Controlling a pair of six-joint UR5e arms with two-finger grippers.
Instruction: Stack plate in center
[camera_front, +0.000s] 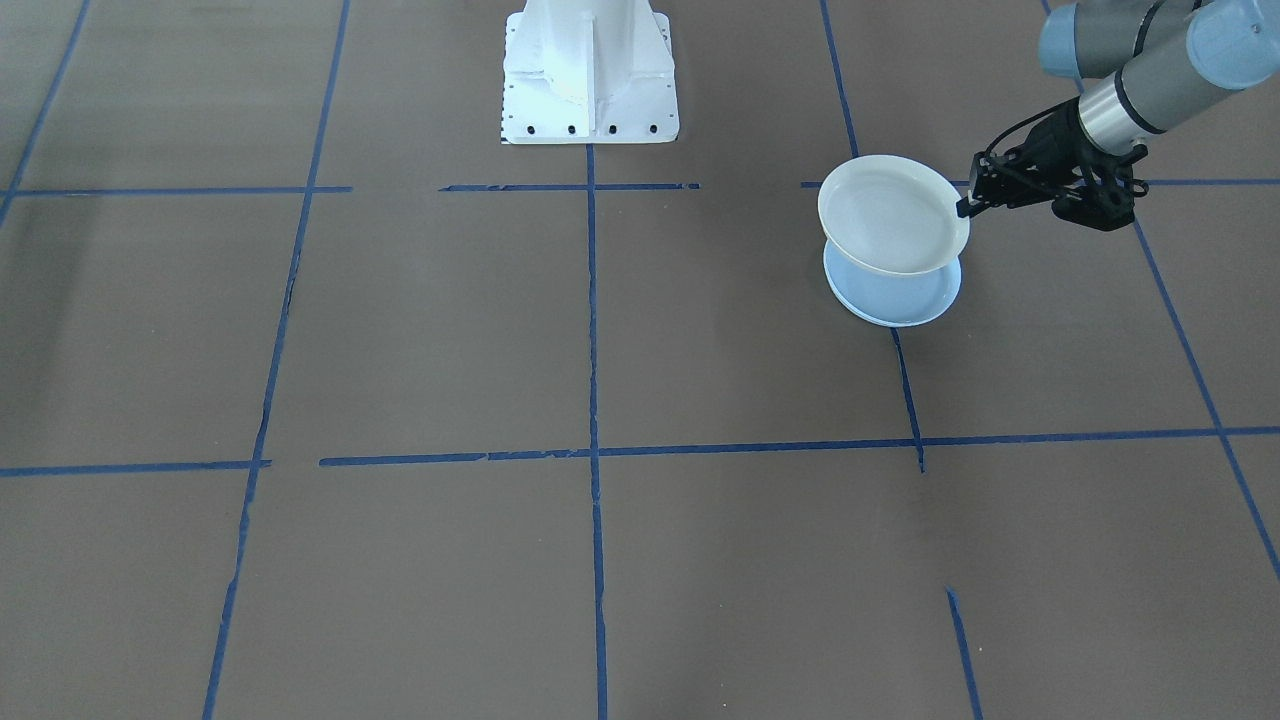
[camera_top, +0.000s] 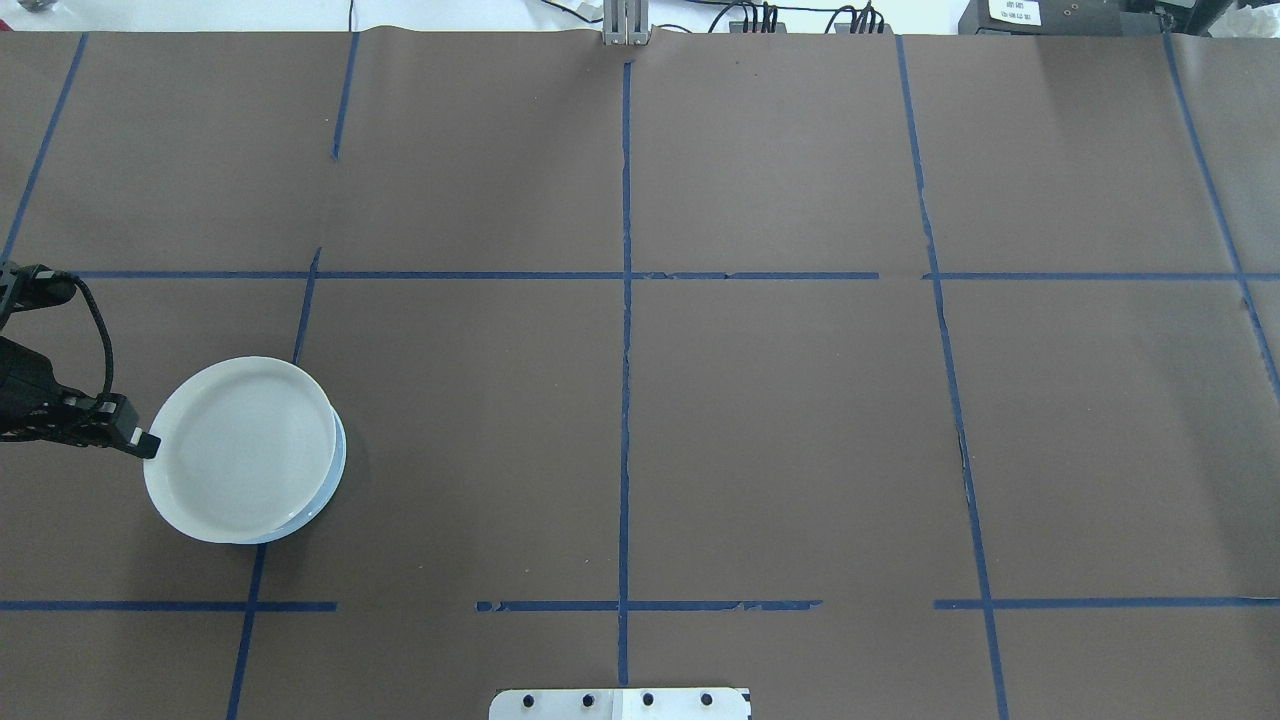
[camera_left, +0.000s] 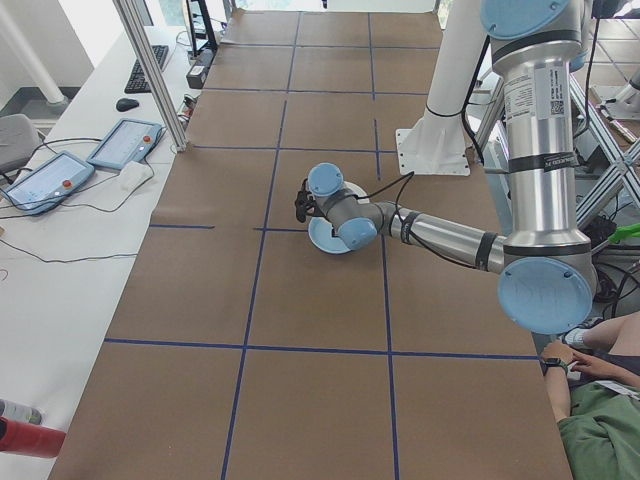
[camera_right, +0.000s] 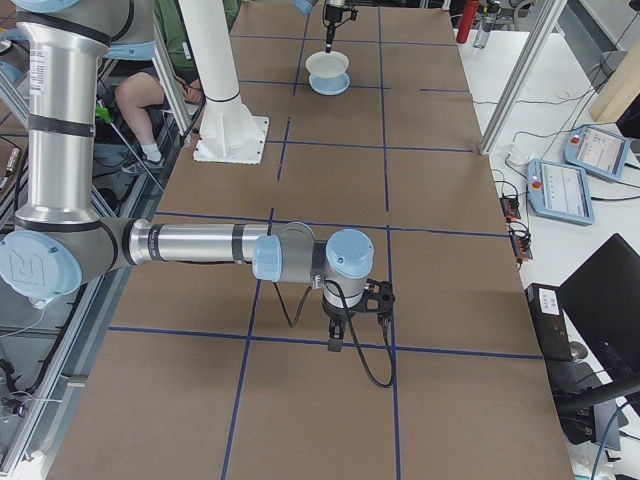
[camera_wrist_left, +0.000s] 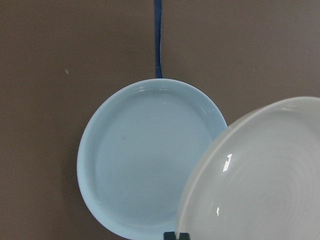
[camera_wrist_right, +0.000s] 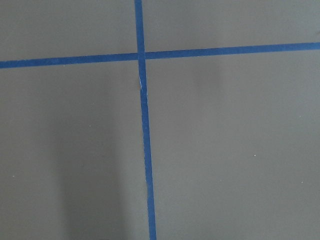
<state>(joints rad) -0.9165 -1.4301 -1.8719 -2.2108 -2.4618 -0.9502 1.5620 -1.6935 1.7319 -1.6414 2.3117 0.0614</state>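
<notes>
Glossy pale ringed round plate (camera_front: 893, 214) pinched at its rim by left gripper (camera_front: 966, 206), jaws clenched on it. Plain light-blue round plate (camera_wrist_left: 150, 157) lies just below. Right gripper (camera_right: 335, 343): empty; open or closed, cannot tell.

Near the table's (camera_top: 700, 400) left edge, one plate (camera_top: 240, 450) hangs above another plate (camera_front: 893, 292) that lies on the table, overlapping most of it. The left gripper (camera_top: 145, 443) is at the upper plate's outer rim, on the table-edge side. The robot's base (camera_front: 590, 75) stands mid-table at the near edge.

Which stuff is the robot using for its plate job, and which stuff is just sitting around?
For the job:
blue plate on the table
ringed plate, held above it
left end effector, gripping the ringed plate's rim

Just around:
blue tape lines
white post base
tablets
</notes>
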